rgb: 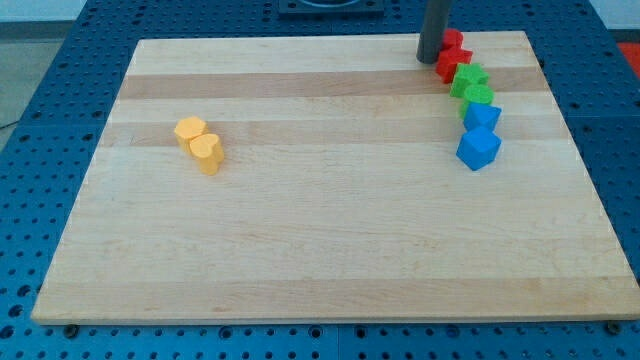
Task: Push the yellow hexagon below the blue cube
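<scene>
Yellow hexagon (189, 129) sits near board (300, 260) left edge, upper half, touching a second yellow block (207, 153) just below-right of it; which of the two is the true hexagon is hard to tell. Blue cube (478, 148) sits near right edge, bottom of a column w/ another blue block (481, 117), two green blocks (470, 83) and two red blocks (452, 55). No pincer on this rig, so nothing to open or close; my tip (430, 60) is a plain rod near top-right corner, just left of the reds, well apart from the yellows. Recommended: route tip to far-left side of hexagon w/o clipping the column, push rightward and slightly down, keep contact centred, avoid dragging the neighbour yellow along, stop under the cube.
</scene>
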{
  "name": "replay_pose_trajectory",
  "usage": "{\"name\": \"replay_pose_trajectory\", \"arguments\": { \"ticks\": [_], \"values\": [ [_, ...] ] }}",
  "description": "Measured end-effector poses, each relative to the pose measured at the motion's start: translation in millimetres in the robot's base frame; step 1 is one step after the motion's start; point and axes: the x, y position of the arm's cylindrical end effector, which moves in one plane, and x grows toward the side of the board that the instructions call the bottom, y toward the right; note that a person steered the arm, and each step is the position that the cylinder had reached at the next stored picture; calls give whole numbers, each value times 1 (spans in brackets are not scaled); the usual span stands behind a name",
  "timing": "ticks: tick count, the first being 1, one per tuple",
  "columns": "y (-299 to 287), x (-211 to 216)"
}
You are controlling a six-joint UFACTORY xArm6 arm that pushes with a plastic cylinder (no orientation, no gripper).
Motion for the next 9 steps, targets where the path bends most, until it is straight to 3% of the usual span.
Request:
{"name": "replay_pose_trajectory", "arguments": {
  "ticks": [2,3,4,5,7,9],
  "values": [
    [-205,9],
    [-319,41],
    [-352,109],
    [-338,150],
    [-245,176],
    [-298,162]
  ]
}}
